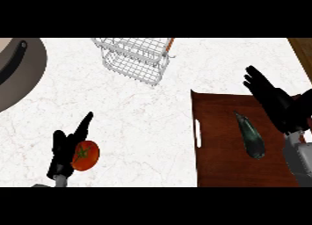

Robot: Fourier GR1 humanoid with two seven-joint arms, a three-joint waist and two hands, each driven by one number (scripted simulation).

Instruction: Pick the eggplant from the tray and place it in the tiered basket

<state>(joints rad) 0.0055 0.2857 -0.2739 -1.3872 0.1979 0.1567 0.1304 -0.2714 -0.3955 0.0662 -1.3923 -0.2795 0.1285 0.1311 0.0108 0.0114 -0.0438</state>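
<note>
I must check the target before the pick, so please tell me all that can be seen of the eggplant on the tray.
The eggplant is long, slim and dark, with a glossy greenish sheen and a narrow pointed end toward the far side; its near end is rounder. It lies flat on the brown tray, near the tray's middle, lengthwise and slightly slanted. Nothing but the tray touches it. The right hand, fingers spread, hovers to its right and beyond it, apart from it.

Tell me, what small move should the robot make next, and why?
Probably lower the right hand leftward onto the eggplant. The eggplant lies untouched on the brown tray, and that hand hangs open just to its right, holding nothing. The tiered basket waits at the counter's far side, so grasping comes first. The left hand holds a tomato.
</note>
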